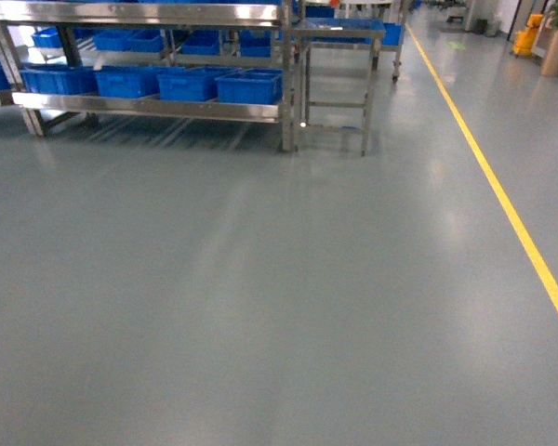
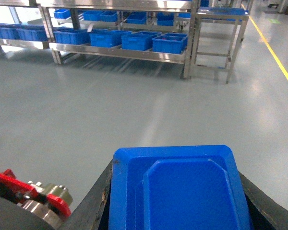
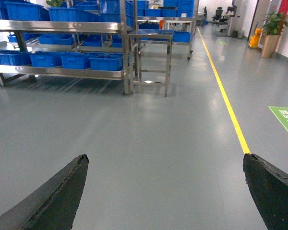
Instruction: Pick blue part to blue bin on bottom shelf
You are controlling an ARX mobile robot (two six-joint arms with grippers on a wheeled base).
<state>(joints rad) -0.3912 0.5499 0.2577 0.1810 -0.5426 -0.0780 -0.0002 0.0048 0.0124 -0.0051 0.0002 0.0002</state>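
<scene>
A bright blue part (image 2: 182, 191) with a flat face and cut corners fills the bottom of the left wrist view. My left gripper (image 2: 175, 168) is shut on it, one black finger on each side. My right gripper (image 3: 165, 158) is open over bare floor with nothing between its fingers. Far ahead, several blue bins (image 1: 248, 86) stand in a row on the bottom shelf (image 1: 149, 105) of a steel rack, and the left wrist view shows the same blue bins (image 2: 169, 43). Neither gripper shows in the head view.
A small steel table (image 1: 335, 74) stands just right of the rack. A yellow floor line (image 1: 502, 200) runs along the right, with a potted plant (image 3: 273, 28) and a green floor marking (image 3: 285, 120) beyond it. Grey floor lies between me and the rack.
</scene>
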